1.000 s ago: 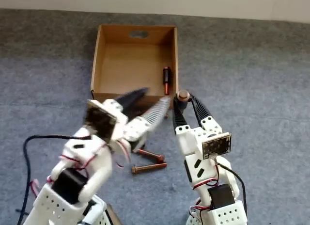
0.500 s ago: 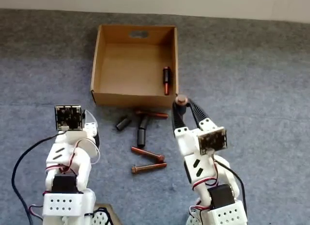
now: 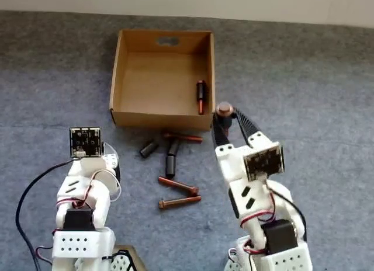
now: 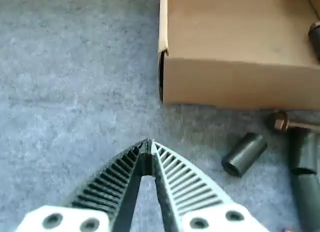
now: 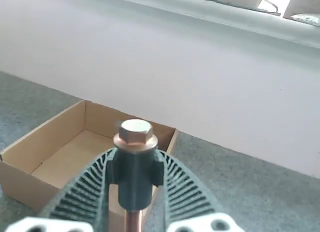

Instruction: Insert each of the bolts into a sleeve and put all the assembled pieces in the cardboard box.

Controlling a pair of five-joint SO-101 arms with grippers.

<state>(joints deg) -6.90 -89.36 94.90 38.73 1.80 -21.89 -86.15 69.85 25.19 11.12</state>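
Right jaws clamp sleeved bolt (image 5: 134, 167); grey carpet (image 3: 321, 107), white wall (image 5: 200, 67) behind.

Left arm (image 3: 82, 189) is folded back and upright at its base, wrist pointing down; the left gripper (image 4: 148, 147) has its ribbed fingers pressed together at the tips, holding nothing, low over the carpet. Right arm (image 3: 251, 189) is stretched forward and raised, and the right gripper (image 5: 135, 159) is clamped on an upright sleeved bolt (image 5: 134, 134), fingers gripping from both sides.
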